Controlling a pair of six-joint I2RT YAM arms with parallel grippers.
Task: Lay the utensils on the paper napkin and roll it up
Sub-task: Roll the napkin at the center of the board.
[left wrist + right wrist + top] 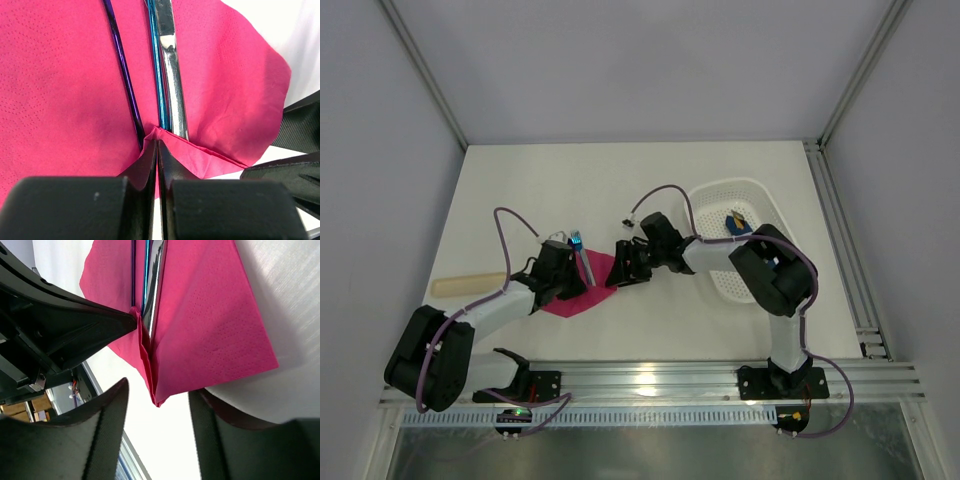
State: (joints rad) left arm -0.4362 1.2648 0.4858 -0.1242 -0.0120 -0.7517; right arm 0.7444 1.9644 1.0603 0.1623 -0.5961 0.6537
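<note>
One napkin fold between left jaws

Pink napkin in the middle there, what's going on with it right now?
The left gripper is shut on a pinched-up fold of the thin magenta paper napkin, at the ends of the slim glossy purple-blue utensils lying side by side on it. The right gripper is open, its fingers either side of a napkin corner, not clamping. Nothing is rolled yet.
</note>
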